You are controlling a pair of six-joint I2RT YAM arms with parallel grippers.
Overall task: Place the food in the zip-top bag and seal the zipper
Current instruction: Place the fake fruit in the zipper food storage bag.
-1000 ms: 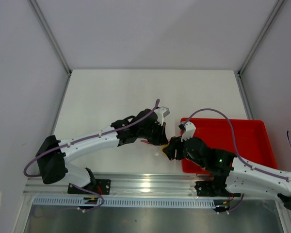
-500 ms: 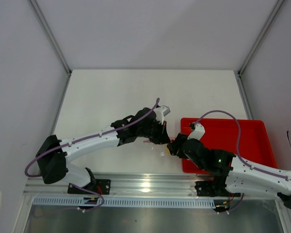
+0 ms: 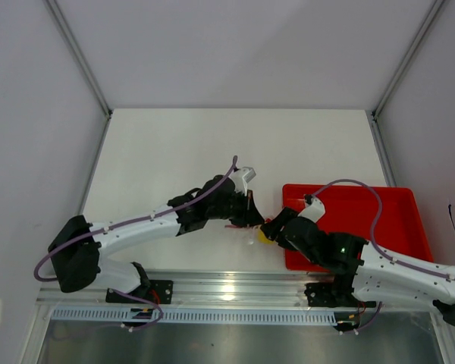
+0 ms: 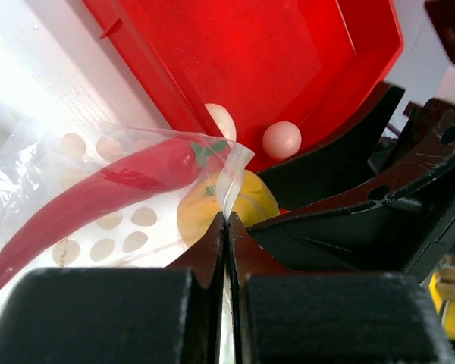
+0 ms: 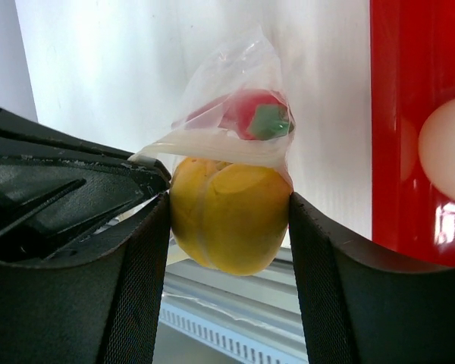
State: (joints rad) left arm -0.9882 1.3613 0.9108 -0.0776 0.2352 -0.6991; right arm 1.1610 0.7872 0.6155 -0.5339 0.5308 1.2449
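Your left gripper (image 4: 226,221), beside the red rectangular tray (image 4: 288,68), is clenched on the clear floppy plastic bag (image 4: 68,152) at its edge; a red chilli-shaped piece (image 4: 114,182) lies inside. Your right gripper (image 5: 229,199) grasps the yellow-orange ball (image 5: 227,231) at the bag's mouth. Two cream egg shapes (image 4: 281,139) sit in the tray.

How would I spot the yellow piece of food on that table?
Find the red tray on the right. Just off its left edge, the right gripper clamps a ball against the clear bag. It alone is yellow-orange; the two eggs in the tray are cream.
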